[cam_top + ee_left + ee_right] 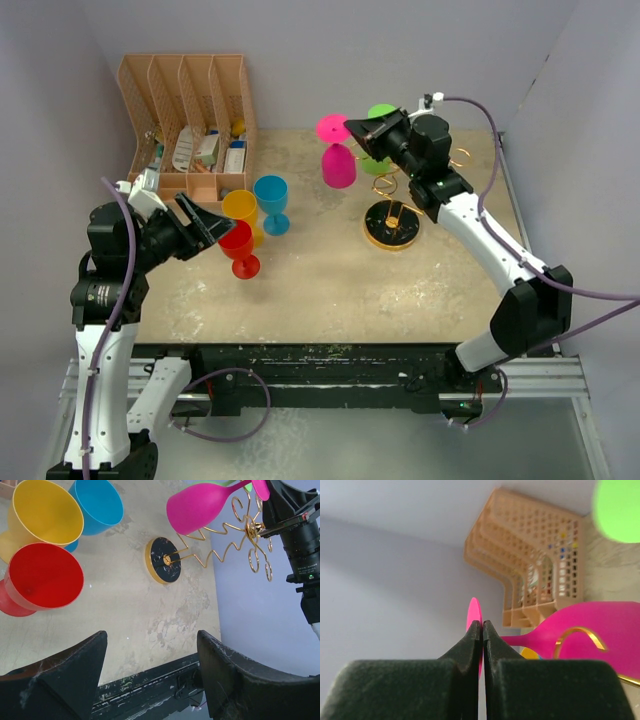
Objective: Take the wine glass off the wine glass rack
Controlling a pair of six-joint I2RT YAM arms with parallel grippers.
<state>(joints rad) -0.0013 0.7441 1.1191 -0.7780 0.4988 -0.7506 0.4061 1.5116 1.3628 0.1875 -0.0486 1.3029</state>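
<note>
A pink wine glass (338,165) (197,510) (615,625) hangs bowl down just left of the wine glass rack (392,222), a gold wire stand with curled loops (235,535) on a round dark base (164,560). My right gripper (350,128) (481,625) is shut on the rim of the glass's flat pink foot (474,611). A gold loop (580,631) crosses in front of the pink bowl; I cannot tell whether it touches. My left gripper (215,225) (151,640) stands open and empty, high at the left.
A green glass (378,160) hangs on the rack behind my right gripper. Red (238,245), yellow (242,208) and blue (271,200) glasses stand upright beside my left gripper. An orange slotted organizer (190,110) sits at the back left. Walls close in on both sides.
</note>
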